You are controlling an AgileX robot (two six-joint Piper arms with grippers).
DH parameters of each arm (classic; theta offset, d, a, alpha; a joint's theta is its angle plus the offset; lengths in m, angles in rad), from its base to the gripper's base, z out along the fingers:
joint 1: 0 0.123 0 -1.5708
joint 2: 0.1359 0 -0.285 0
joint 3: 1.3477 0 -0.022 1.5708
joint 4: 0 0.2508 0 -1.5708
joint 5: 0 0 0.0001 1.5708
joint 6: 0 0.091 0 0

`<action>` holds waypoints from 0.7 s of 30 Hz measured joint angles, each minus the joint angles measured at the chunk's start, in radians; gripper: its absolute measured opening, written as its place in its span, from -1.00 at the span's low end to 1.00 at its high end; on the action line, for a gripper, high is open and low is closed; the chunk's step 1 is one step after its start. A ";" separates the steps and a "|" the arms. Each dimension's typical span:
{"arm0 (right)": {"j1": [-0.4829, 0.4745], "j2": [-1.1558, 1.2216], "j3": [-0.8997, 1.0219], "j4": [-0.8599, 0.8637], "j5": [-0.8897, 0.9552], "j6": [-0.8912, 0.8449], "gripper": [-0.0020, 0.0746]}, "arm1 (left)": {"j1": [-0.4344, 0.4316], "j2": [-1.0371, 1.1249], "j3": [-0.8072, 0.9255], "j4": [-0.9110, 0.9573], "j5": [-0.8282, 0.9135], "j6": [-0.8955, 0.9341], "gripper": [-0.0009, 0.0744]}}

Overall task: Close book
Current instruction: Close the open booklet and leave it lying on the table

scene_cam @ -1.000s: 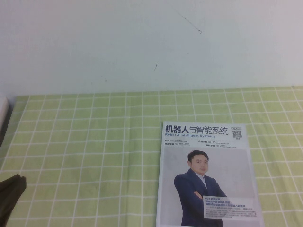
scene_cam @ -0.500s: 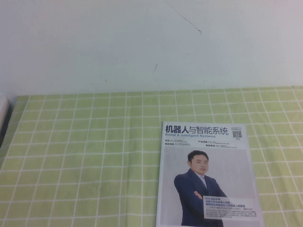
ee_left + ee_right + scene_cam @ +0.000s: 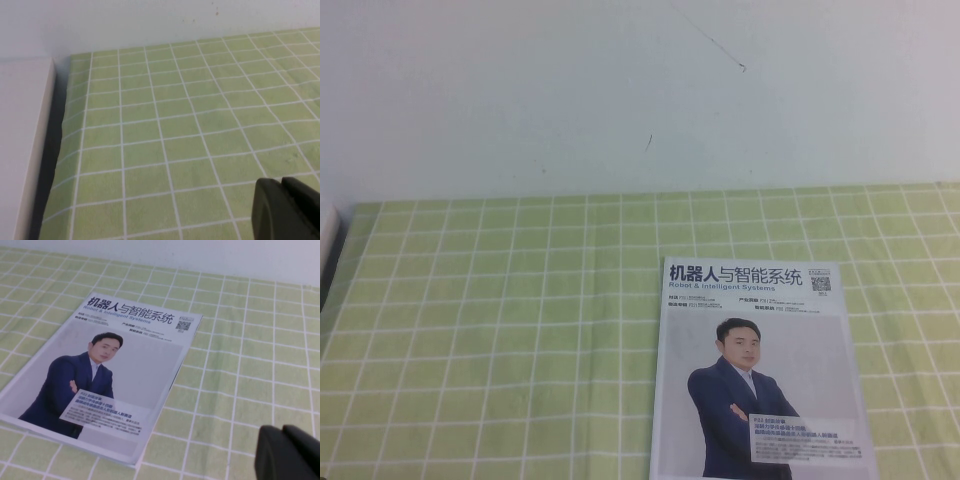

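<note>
Item: magazine (image 3: pixel 760 370), closed, front cover up, lying flat at the near edge of the green-checked cloth-covered desk (image 3: pixel 470 300), right of centre.
Left pincer (image 3: pixel 281 182): clenched, grasping nothing, above bare cloth near the desk's left edge, beside a white panel (image 3: pixel 20 140).
Right pincer (image 3: pixel 281 429): clenched, grasping nothing, near the magazine and apart from it.
</note>
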State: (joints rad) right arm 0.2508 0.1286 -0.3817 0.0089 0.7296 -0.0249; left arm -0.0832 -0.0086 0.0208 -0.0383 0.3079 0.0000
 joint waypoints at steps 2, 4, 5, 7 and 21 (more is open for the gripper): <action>0.000 0.000 0.000 0.000 0.000 0.000 -0.95 | 0.000 0.000 0.000 0.000 0.002 0.006 -0.99; 0.000 0.000 0.000 0.000 0.000 0.000 -0.96 | 0.000 -0.001 0.000 -0.001 0.002 0.006 -0.99; 0.000 0.000 0.000 0.000 0.000 0.000 -0.96 | 0.000 -0.001 0.000 -0.001 0.002 0.006 -0.99; 0.000 0.000 0.000 0.000 0.000 0.000 -0.96 | 0.000 -0.002 0.000 -0.002 0.002 0.008 -0.99; 0.000 0.000 0.000 0.000 0.000 0.000 -0.95 | 0.061 -0.003 -0.002 -0.038 0.011 0.024 -0.99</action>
State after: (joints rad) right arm 0.2508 0.1286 -0.3817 0.0089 0.7296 -0.0249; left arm -0.0224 -0.0117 0.0190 -0.0764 0.3186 0.0243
